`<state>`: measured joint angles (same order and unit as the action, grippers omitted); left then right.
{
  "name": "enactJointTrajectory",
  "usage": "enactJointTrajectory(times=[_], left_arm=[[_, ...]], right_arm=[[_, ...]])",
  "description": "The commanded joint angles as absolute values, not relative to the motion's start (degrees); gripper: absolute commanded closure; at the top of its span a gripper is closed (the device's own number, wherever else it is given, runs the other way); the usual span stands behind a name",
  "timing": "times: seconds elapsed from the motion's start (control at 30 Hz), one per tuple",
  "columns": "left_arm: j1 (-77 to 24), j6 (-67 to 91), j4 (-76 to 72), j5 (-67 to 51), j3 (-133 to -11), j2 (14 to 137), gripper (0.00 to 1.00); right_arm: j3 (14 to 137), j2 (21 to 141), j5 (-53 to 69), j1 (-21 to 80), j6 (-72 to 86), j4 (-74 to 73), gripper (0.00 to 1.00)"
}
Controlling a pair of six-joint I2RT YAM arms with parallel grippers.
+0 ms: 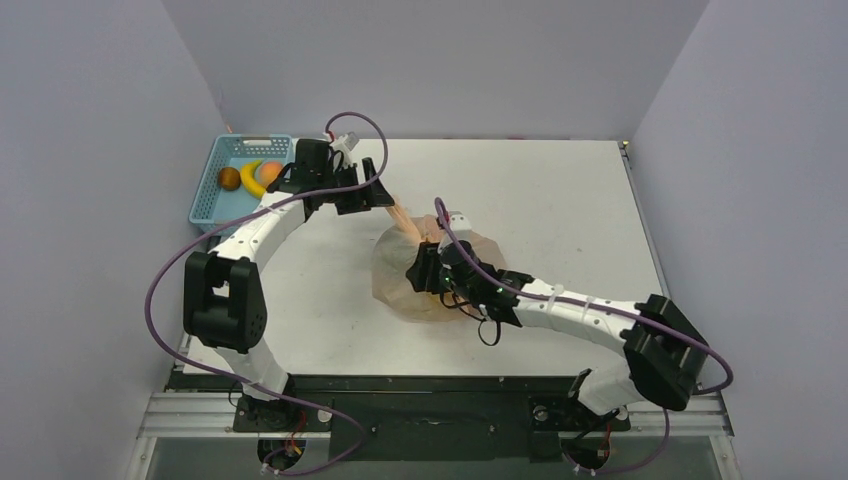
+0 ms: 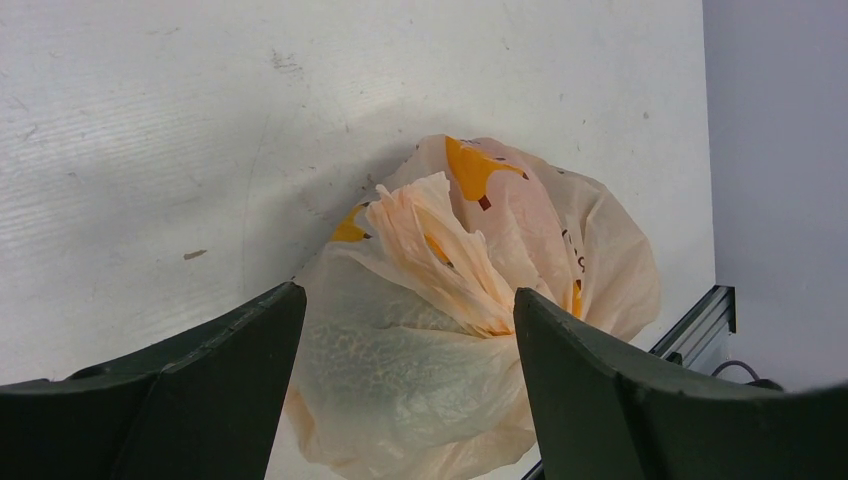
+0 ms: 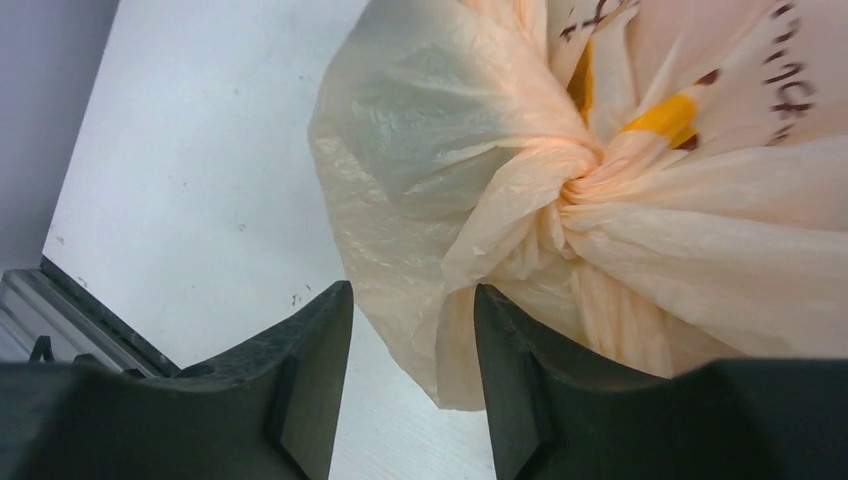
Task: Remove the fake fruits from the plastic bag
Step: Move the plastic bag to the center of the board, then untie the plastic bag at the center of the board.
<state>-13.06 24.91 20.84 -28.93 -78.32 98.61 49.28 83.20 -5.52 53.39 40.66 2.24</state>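
Note:
The peach-orange plastic bag (image 1: 400, 272) lies mid-table, its top twisted shut. Its bunched handle (image 2: 440, 240) stands up toward my left gripper (image 1: 376, 196). That gripper (image 2: 408, 295) is open and hangs just above and behind the bag. A netted green ball (image 2: 400, 370) shows through the film. My right gripper (image 1: 422, 270) is over the bag's near side. In the right wrist view it (image 3: 412, 290) is open, with a loose fold of the bag (image 3: 455, 320) between the fingers, unclamped. The twisted knot (image 3: 580, 185) is just beyond. Other fruits inside the bag are hidden.
A blue mesh basket (image 1: 213, 207) stands at the back left. It holds a brown fruit (image 1: 229, 178), a yellow banana (image 1: 252, 180) and an orange fruit (image 1: 271, 171). The table's near edge and metal rail (image 3: 60, 310) lie well in front of the right gripper.

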Motion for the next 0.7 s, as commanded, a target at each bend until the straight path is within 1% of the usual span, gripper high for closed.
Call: enactJointTrajectory(times=[0.0,0.13,0.23,0.37,0.5,0.57,0.67], left_arm=[[-14.6,21.8,20.1,-31.7,-80.6,97.6,0.26],[-18.1,18.0,24.3,-27.9,-82.4,98.0,0.25],[-20.6,15.7,27.3,-25.2,-83.9,98.4,0.25],[-23.7,13.7,30.0,-22.5,-84.7,98.7,0.25],[-26.7,12.0,32.2,-20.8,-85.9,99.6,0.25],[-28.4,11.0,33.6,-18.7,-86.4,100.3,0.26],[-31.4,9.6,35.9,-15.8,-88.1,101.4,0.32]], right_arm=[[47.9,75.8,-11.8,52.2,36.2,-1.3,0.52],[46.6,70.9,-12.3,48.2,34.7,-3.7,0.49],[45.7,66.8,-10.8,42.5,34.7,-4.5,0.49],[45.1,63.2,-9.3,37.3,33.7,-6.2,0.49],[44.9,63.0,-7.7,34.5,33.1,-7.6,0.48],[45.3,64.2,-5.0,34.1,32.9,-7.2,0.48],[45.6,66.8,-1.8,34.2,33.8,-5.9,0.49]])
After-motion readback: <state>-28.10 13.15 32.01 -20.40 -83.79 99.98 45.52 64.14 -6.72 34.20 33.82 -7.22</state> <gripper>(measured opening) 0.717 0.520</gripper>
